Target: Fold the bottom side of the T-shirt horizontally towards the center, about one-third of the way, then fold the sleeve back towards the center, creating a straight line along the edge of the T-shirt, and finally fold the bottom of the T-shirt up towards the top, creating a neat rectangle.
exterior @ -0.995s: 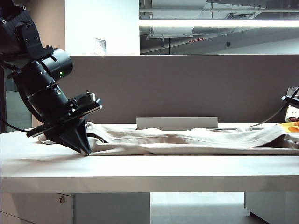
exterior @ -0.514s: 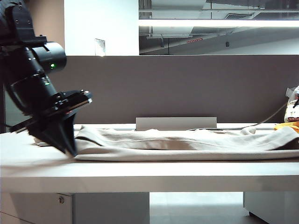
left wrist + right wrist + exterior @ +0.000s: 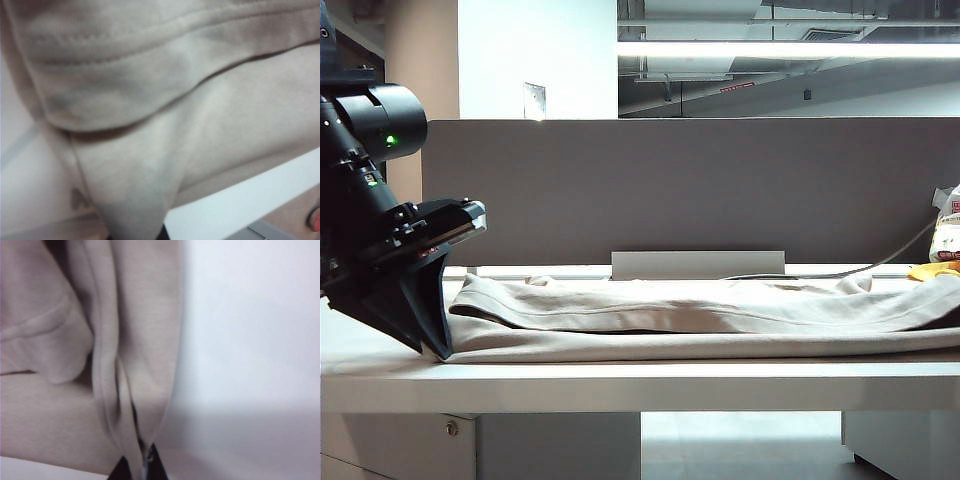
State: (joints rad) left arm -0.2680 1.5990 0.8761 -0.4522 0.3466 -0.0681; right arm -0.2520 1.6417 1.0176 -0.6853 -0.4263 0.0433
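The T-shirt (image 3: 720,320) lies in a long, low, folded heap across the white table (image 3: 620,385), running from the left gripper at the table's left end out past the frame's right edge. In the exterior view the left gripper (image 3: 438,350) sits at about 8 o'clock, its dark jaws angled down to the tabletop and clenched on the garment's left corner; the cloth spreads away from it toward 3 o'clock. The left wrist view shows the T-shirt (image 3: 190,115) filling nearly the whole picture, a stitched hem band (image 3: 100,45) lying doubled over a lower layer, and the fabric narrowing to a pinched point at 6 o'clock where the fingertips meet it.

The right gripper (image 3: 136,467) is out of the exterior frame; its wrist view shows two dark tips at 6 o'clock pressed together on a bunched ridge of the beige fabric (image 3: 130,340), with bare white table (image 3: 250,340) beside it.

Behind the shirt stands a grey partition (image 3: 720,190), with a low pale block (image 3: 698,264) at its foot. At 3 o'clock, near the table's far right end, sit a yellow and white packet (image 3: 948,225) and a yellow item (image 3: 935,270), with a thin cable (image 3: 840,272) trailing along the rear edge.
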